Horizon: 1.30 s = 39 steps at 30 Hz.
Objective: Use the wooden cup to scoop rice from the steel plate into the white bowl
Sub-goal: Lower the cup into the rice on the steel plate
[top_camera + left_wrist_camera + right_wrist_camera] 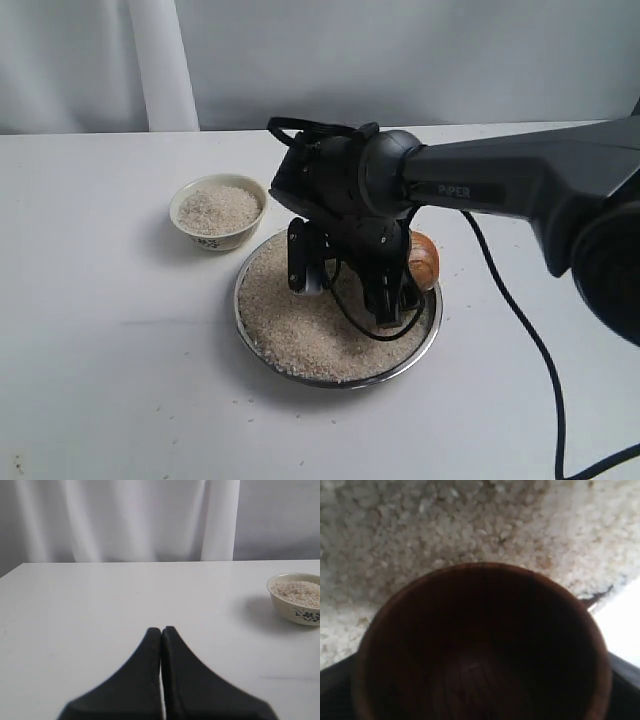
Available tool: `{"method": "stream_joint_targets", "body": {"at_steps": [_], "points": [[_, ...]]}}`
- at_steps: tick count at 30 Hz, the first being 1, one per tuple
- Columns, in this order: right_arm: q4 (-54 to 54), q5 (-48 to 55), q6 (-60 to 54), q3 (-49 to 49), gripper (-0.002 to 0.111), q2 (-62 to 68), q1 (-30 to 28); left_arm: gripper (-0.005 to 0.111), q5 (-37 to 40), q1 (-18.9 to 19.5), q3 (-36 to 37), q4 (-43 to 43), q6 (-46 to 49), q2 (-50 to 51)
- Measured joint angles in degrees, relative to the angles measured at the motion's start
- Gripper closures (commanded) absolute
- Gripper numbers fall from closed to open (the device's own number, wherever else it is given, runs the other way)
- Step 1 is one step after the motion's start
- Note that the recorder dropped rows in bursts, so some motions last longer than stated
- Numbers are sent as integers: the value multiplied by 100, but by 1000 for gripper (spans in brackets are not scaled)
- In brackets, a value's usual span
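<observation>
I have a white table (100, 350) in front of a pale curtain (160, 60). The rice (300, 335) lies heaped in the steel plate (330, 382) near the table's middle in the exterior view. The wooden cup (424, 260) is tilted over the plate's 2 o'clock edge, its dark mouth turned to the grains. My right gripper (395, 290) clamps it between its jaws. The white bowl (218, 212), holding rice, stands just beside the plate at 10 o'clock. My left gripper (161, 635) hangs over bare table, fingers pressed together.
</observation>
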Motion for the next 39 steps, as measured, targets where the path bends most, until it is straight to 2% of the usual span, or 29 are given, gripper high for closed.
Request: {"method": "stream_joint_targets", "body": {"at_steps": [25,39], "points": [[655,-1051,24,0,108,101,24,107,0,0,0,0,0,0],[38,-1100,-12,-99,108,252,506,107,0,0,0,0,0,0]]}}
